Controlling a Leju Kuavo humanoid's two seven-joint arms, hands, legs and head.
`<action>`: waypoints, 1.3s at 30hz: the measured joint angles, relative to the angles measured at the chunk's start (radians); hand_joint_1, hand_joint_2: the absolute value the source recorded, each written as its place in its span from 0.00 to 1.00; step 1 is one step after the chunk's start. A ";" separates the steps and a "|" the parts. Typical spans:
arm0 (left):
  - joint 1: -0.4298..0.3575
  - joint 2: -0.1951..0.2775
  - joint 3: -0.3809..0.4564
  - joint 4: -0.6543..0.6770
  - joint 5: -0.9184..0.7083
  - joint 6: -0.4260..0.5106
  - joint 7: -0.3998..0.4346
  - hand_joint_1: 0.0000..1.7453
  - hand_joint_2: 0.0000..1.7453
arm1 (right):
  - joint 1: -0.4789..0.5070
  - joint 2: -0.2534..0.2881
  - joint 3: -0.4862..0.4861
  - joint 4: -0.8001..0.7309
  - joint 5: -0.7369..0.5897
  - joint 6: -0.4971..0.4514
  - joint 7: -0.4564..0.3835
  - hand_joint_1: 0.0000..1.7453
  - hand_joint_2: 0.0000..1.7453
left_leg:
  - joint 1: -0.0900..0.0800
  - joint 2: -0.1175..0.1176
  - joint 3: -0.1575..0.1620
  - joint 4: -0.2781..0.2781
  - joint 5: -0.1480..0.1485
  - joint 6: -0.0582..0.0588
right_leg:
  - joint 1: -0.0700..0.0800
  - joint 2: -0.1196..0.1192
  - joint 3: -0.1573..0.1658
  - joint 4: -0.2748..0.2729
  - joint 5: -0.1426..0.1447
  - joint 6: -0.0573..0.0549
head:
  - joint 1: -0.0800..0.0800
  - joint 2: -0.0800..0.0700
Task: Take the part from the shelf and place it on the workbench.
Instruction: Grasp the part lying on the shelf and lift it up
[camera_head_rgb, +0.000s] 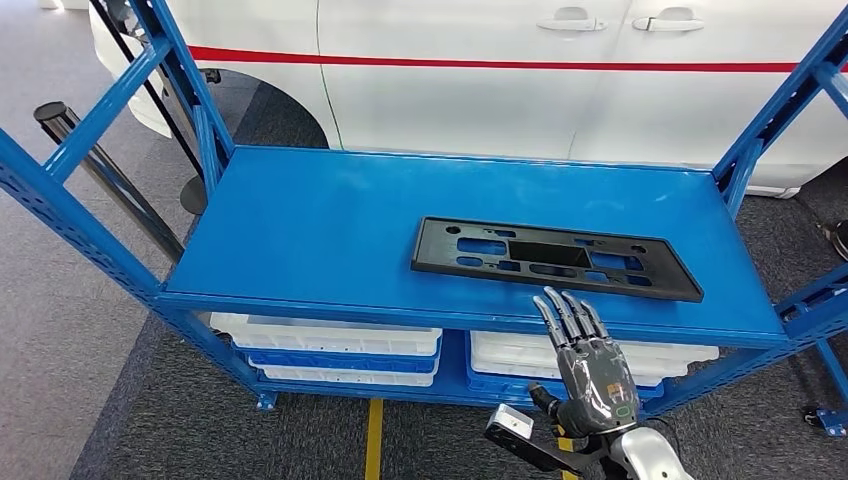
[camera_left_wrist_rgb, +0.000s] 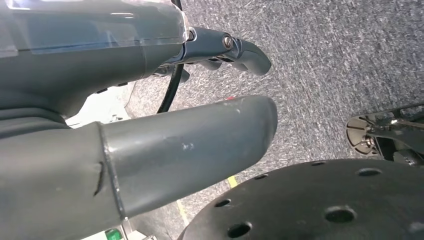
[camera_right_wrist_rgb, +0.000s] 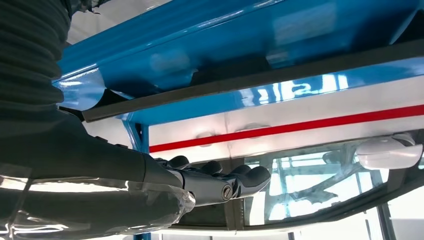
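Observation:
A long flat black plastic part (camera_head_rgb: 555, 259) with several cut-outs lies on the blue shelf (camera_head_rgb: 320, 230), right of its middle and near the front edge. My right hand (camera_head_rgb: 588, 365) is raised in front of the shelf edge, fingers straight and together, fingertips (camera_head_rgb: 566, 304) just short of the part's near edge, holding nothing. In the right wrist view the same hand (camera_right_wrist_rgb: 215, 182) points above the part's dark edge (camera_right_wrist_rgb: 250, 82). My left hand (camera_left_wrist_rgb: 165, 120) hangs low over grey carpet, thumb and fingers apart, nothing in it.
A white car (camera_head_rgb: 500, 70) with a red stripe stands right behind the shelf. Blue uprights (camera_head_rgb: 90, 120) frame both sides. White and blue trays (camera_head_rgb: 330, 350) sit on the lower level. Grey carpet and a yellow floor line (camera_head_rgb: 374, 440) lie below.

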 joint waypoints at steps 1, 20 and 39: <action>-0.001 0.000 -0.002 0.000 -0.001 0.000 -0.002 0.00 0.00 | -0.003 0.001 0.002 0.004 0.001 0.001 0.001 0.00 1.00 | 0.000 0.000 0.000 0.000 0.000 0.000 | 0.000 0.000 0.000 0.000 0.000 0.000 | 0.000 0.000; -0.006 0.001 -0.023 0.000 -0.027 -0.002 -0.022 0.00 0.00 | -0.140 0.029 -0.007 0.073 -0.002 0.063 0.086 0.00 1.00 | 0.000 0.000 0.000 0.000 0.000 0.000 | 0.000 0.000 0.000 0.000 0.000 0.000 | 0.000 0.000; -0.010 0.003 -0.038 0.000 -0.037 0.000 -0.013 0.00 0.00 | -0.159 0.028 -0.198 0.301 0.029 0.063 0.102 0.00 1.00 | 0.000 0.000 0.000 0.000 0.000 0.000 | 0.000 0.000 -0.001 0.000 0.000 0.000 | 0.000 0.000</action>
